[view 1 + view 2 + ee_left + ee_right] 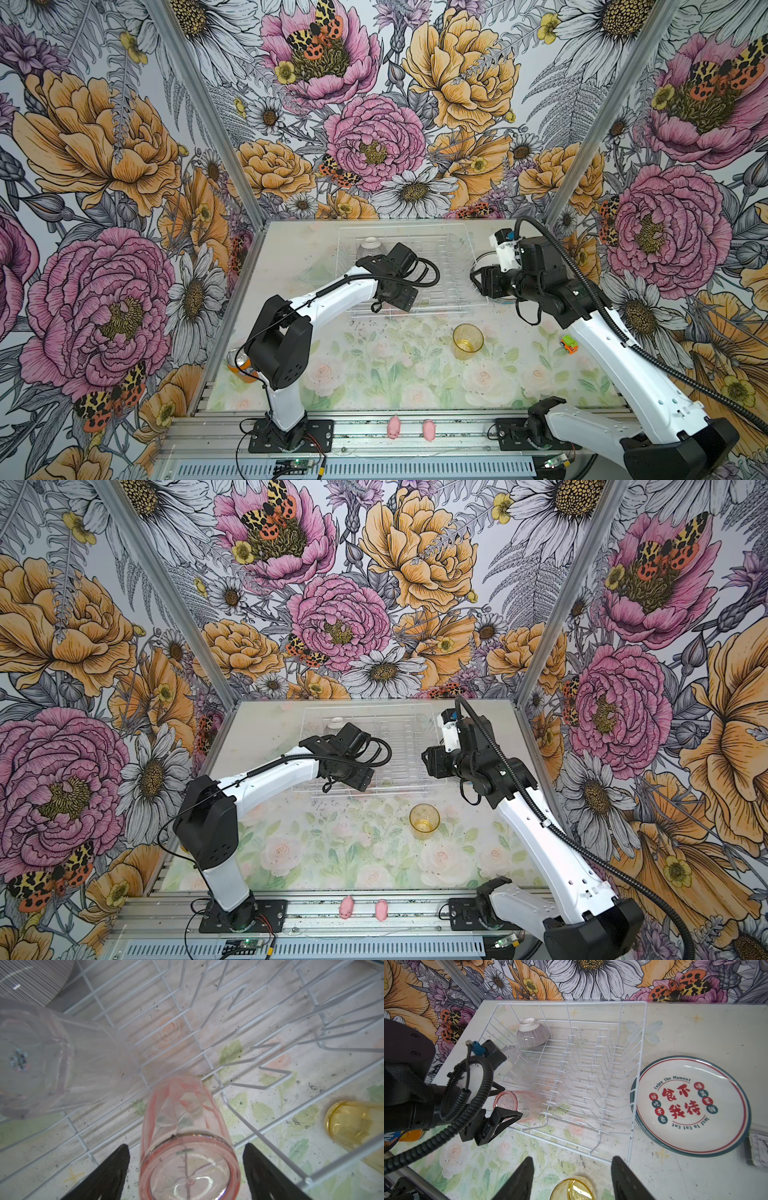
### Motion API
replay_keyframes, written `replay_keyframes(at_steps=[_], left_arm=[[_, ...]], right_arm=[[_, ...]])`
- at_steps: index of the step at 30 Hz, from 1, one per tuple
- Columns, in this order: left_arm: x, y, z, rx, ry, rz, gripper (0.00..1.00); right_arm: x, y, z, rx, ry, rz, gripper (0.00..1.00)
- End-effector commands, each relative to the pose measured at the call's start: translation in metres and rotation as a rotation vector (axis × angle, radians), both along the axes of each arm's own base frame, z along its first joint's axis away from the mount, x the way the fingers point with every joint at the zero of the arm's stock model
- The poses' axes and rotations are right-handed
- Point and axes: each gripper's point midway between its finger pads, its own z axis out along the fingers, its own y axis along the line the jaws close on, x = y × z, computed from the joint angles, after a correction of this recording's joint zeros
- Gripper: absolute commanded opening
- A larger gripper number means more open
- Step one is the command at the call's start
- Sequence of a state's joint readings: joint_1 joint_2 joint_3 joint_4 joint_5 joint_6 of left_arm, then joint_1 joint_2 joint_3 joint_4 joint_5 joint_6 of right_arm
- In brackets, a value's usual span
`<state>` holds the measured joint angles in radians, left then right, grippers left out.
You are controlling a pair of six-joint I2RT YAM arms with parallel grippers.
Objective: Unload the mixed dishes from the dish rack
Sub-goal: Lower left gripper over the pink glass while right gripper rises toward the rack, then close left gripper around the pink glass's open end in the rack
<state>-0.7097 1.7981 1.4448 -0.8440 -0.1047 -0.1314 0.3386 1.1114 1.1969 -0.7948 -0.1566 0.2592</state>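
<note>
- Black left tool (186, 1146) straddles the pink tumbler (182, 1109) with fingers spread wide, not gripping. The tumbler lies sideways in the dish rack's (640, 1064) near left corner.
- Best: centre, close gently, lift clear of the wires.
- Right tool (573, 1158) gapes empty.
- The right wrist view shows plates (691, 1103) stacked on the surface beside the dish rack.

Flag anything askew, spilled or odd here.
Two tumblers lie on their sides in the rack: the pink tumbler, between the open jaws of the left gripper, and the clear tumbler beside it. The bowl sits upside down, tilted. Dark specks dot the table. Nothing looks broken.
</note>
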Motion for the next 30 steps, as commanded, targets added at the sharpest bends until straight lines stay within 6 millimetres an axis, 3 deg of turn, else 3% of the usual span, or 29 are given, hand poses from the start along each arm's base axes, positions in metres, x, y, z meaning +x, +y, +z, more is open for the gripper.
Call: replay_keyframes(at_steps=[1, 3, 20, 30], left_arm=[[0.006, -0.002, 0.008, 0.010, -0.023, 0.017, 0.87], [0.007, -0.002, -0.008, 0.040, 0.008, 0.018, 0.87], [-0.002, 0.006, -0.026, 0.085, 0.065, 0.016, 0.86], [-0.007, 0.013, -0.025, 0.058, 0.094, 0.015, 0.73]], right_arm=[[0.001, 0.000, 0.009, 0.014, -0.046, 0.016, 0.62], [0.002, 0.000, 0.008, 0.014, -0.043, 0.014, 0.62], [0.008, 0.001, 0.003, 0.032, -0.035, 0.015, 0.62], [0.008, 0.001, 0.003, 0.039, -0.036, 0.012, 0.62]])
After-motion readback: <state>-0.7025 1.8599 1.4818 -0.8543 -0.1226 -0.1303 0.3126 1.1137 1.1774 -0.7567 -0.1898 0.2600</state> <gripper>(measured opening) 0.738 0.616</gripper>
